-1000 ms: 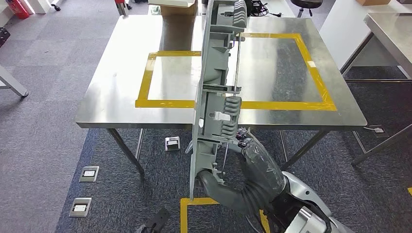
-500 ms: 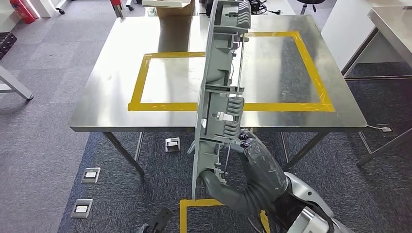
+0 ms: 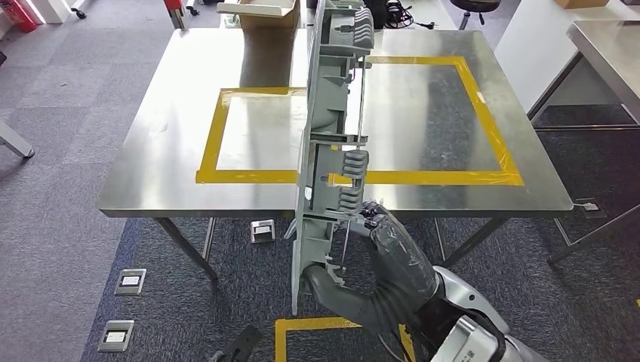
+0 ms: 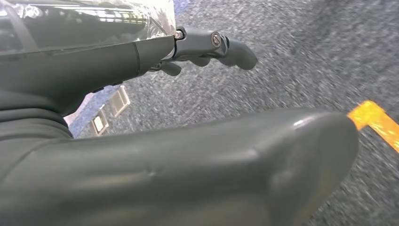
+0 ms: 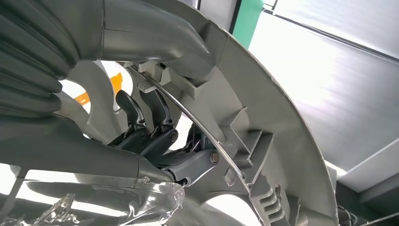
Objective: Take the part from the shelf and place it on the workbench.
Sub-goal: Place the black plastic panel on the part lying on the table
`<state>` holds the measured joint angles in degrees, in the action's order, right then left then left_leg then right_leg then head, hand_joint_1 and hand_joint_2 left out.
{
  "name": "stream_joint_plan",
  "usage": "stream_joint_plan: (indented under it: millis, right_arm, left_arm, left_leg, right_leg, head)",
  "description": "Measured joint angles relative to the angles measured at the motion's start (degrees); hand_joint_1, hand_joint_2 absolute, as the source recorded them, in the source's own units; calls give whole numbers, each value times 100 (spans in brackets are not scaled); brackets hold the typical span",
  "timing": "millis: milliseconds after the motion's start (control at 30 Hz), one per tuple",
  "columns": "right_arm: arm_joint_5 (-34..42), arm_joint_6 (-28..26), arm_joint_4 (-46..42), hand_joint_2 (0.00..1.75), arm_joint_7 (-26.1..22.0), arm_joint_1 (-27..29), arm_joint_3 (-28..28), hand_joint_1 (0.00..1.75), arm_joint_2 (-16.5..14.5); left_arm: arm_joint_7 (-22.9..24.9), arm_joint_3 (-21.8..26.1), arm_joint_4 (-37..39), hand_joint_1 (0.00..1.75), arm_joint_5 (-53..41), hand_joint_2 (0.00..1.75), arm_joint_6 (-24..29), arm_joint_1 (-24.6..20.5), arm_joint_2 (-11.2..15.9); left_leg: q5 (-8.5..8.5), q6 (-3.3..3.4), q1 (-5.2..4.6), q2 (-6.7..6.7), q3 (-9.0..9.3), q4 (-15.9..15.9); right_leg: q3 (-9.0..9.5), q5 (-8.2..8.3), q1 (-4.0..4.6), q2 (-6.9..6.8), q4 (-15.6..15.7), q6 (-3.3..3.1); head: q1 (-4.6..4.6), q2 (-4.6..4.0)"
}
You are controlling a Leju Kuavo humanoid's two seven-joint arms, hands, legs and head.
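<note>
The right hand (image 3: 371, 243) grips the round grey part (image 3: 330, 143) by its lower rim, upright before the taped steel surface (image 3: 166, 151); held so low, it could tip or strike the surface's near edge.

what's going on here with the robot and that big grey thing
The robot's right hand grips the lower rim of a round grey plastic part, holding it upright on edge in front of a steel workbench marked with a yellow tape rectangle. The part is not set down yet. In the right wrist view the fingers curl around the part's inner ribs. The left hand holds nothing and hangs over the carpet.
</note>
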<state>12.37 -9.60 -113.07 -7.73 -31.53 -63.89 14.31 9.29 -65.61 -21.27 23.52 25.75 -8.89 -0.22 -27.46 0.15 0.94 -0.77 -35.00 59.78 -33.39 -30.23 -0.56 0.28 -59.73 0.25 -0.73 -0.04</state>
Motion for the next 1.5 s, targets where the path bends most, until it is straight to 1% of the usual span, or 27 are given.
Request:
stream_joint_plan:
  millis: [33,67,100,133,167,200,233,267,300,333,367,400,433,500,633,767,900,967,1100,1233,1300,1400,1500]
  right_arm:
    - [5,-2,1,175,4,-3,6,175,1]
    - [9,-5,5,175,7,-5,15,175,3]
    - [13,-8,13,175,10,-6,23,175,5]
    - [16,-10,23,175,14,-3,30,175,8]
    - [19,-13,38,175,19,2,35,175,13]
    - [21,-15,51,175,23,6,39,175,18]
    - [26,-16,61,175,27,8,44,175,22]
    - [32,-17,67,175,31,7,54,175,25]
    - [42,-17,70,175,38,2,63,175,27]
    - [59,-20,75,175,53,-8,73,175,28]
    - [75,-24,87,175,80,-21,80,175,29]
    - [93,-31,106,175,116,-38,85,175,31]
    - [105,-42,130,175,162,-54,90,175,34]
    - [107,-80,200,175,291,-87,107,175,43]
    - [-5,-189,394,175,732,-233,134,175,76]
    - [-197,-239,647,175,1270,-472,134,175,137]
    - [-261,-254,901,175,1516,-702,139,175,187]
    - [-305,-242,1021,175,1716,-824,125,175,203]
    - [-548,-120,1337,175,2415,-1173,40,175,244]
    - [-1165,149,1801,175,3312,-1629,-128,175,283]
    - [-1521,311,2082,175,3680,-1843,-221,175,293]
    - [-1963,543,2503,175,4036,-2085,-366,175,299]
    - [-2373,762,2882,175,4270,-2258,-531,175,300]
  left_arm:
    - [2,0,0,0,-10,175,0,-4,0]
    - [2,0,0,0,-19,175,0,-8,-1]
    - [3,0,0,0,-22,175,-1,-9,-2]
    - [6,0,0,0,-24,175,-1,-5,-3]
    - [10,0,0,0,-25,175,-1,0,-3]
    - [14,0,0,0,-25,175,0,5,-2]
    - [16,0,0,0,-26,175,-1,6,-3]
    - [18,0,-1,0,-27,175,-2,6,-8]
    - [23,0,-2,0,-28,175,-6,4,-17]
    - [31,1,-2,0,-29,175,-17,3,-25]
    - [40,0,-3,0,-31,175,-36,2,-32]
    - [49,-1,-3,0,-32,175,-55,1,-36]
    - [56,-1,-2,0,-33,175,-72,1,-35]
    - [62,-2,-2,0,-41,175,-89,-3,-37]
    - [115,-2,-2,0,-102,175,-99,-10,-34]
    - [157,-2,0,0,-153,175,-114,-16,-28]
    - [157,-2,0,0,-164,175,-121,-32,-36]
    - [157,-2,0,0,-176,175,-131,-47,-37]
    - [144,-1,0,0,-199,175,-164,-67,-64]
    - [144,7,10,0,-232,175,-199,-84,-105]
    - [146,12,18,0,-244,175,-212,-87,-128]
    - [142,18,31,0,-249,175,-222,-89,-162]
    - [127,22,44,0,-248,175,-226,-88,-197]
  left_leg:
    - [-5,32,11,-2,10,-16]
    - [-15,61,10,-3,18,-17]
    - [-30,85,3,-2,23,-16]
    - [-45,103,-6,-2,32,-14]
    - [-62,116,-20,-3,50,-14]
    - [-82,126,-33,-8,75,-13]
    - [-106,131,-48,-15,111,-14]
    - [-133,131,-61,-22,152,-15]
    - [-156,121,-74,-27,177,-18]
    - [-174,103,-73,-30,194,-21]
    - [-188,86,-73,-28,196,-15]
    - [-196,69,-71,-25,186,-9]
    - [-202,60,-65,-21,182,-2]
    - [-208,57,-70,-15,178,-4]
    - [-206,53,-70,-14,184,-36]
    - [-187,32,-70,-16,186,-51]
    - [-180,30,-72,-14,197,-53]
    - [-178,30,-73,-14,205,-53]
    - [-174,31,-77,-15,208,-53]
    - [-173,32,-81,-15,208,-53]
    - [-172,32,-82,-16,208,-53]
    - [-173,32,-82,-16,208,-52]
    - [-173,32,-83,-18,206,-52]
  right_leg:
    - [-114,-98,-2,-2,-210,24]
    - [-303,-227,-4,-4,-540,40]
    - [-549,-360,-5,-5,-944,52]
    - [-786,-445,-6,-5,-1304,57]
    - [-955,-427,-4,-6,-1507,50]
    - [-1023,-303,0,-6,-1510,28]
    - [-967,-65,14,-5,-1263,-15]
    - [-839,208,41,-4,-874,-78]
    - [-694,404,74,-6,-523,-150]
    - [-573,537,109,-6,-227,-211]
    - [-499,569,134,-6,-61,-240]
    - [-462,534,141,-7,-7,-213]
    - [-447,516,140,-2,42,-169]
    - [-435,479,130,4,74,-98]
    - [-447,475,130,8,74,-115]
    - [-448,483,130,5,73,-133]
    - [-436,492,129,6,73,-144]
    - [-427,493,128,6,73,-146]
    - [-420,497,124,5,74,-142]
    - [-419,499,119,5,75,-139]
    - [-419,499,118,5,75,-139]
    - [-418,500,118,4,76,-139]
    - [-418,499,118,1,77,-139]
  head:
    - [16,0]
    - [37,0]
    - [55,0]
    - [66,1]
    - [72,1]
    - [77,1]
    - [81,0]
    - [86,0]
    - [83,0]
    - [79,0]
    - [81,0]
    - [88,-1]
    - [96,-1]
    - [99,-1]
    - [90,-1]
    - [91,-1]
    - [92,-1]
    - [92,-1]
    - [93,-1]
    - [92,-1]
    - [93,-1]
    - [93,-1]
    - [92,-1]
